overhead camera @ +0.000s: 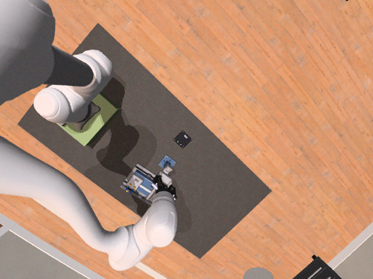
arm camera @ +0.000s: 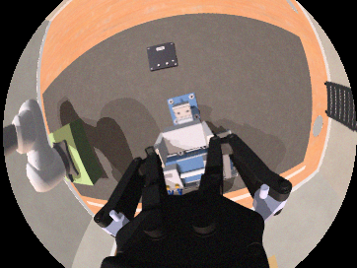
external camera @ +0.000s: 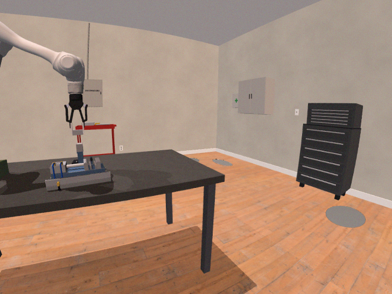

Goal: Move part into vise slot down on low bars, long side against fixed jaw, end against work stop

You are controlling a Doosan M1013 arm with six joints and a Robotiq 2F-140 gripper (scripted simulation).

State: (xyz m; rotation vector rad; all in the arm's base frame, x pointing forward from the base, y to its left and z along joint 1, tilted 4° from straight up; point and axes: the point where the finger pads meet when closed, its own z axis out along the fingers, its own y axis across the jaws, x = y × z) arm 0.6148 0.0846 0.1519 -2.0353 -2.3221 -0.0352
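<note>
While the top view is showing the end effector (overhead camera: 164, 182) beside the vise (overhead camera: 139, 183) on the worktop (overhead camera: 218, 175), the exterior view is showing it clamping the part (external camera: 77, 131) high above the V-block (external camera: 79, 152), and the wrist view is showing the empty infeed plate (arm camera: 163, 57) farther away.

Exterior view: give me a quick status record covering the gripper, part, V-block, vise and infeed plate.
gripper: shut on the part, pointing straight down, well above the table
part: grey block, in the air at the fingertips, touching no fixture
V-block: directly under the part, with a gap between them
vise: beside the V-block, part not in it
infeed plate: black, no part on it
</note>
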